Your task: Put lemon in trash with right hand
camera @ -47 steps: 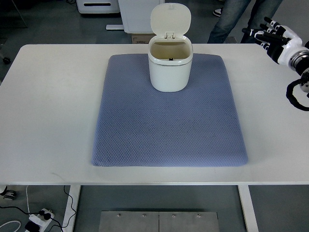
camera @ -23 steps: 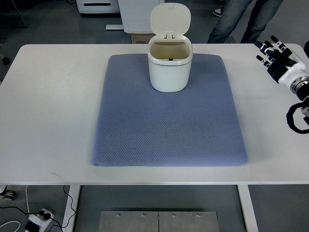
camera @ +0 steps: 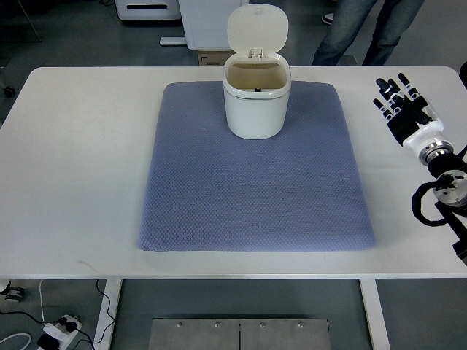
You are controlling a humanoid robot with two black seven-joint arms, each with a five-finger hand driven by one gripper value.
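A white trash bin (camera: 256,95) stands at the back of the blue mat (camera: 255,175), its lid flipped up and open. No lemon shows anywhere on the table or the mat; the inside of the bin shows only its pale wall. My right hand (camera: 398,102) hovers over the table's right side, well to the right of the bin, fingers spread and holding nothing. Its arm comes in from the right edge. My left arm is out of view.
The white table (camera: 80,160) carries only the mat and bin. A person's legs in jeans (camera: 365,29) stand behind the table's far edge at the right. White equipment stands on the floor behind the bin.
My right hand has moved down and left from the table's far right corner, and now points its spread fingers toward the back.
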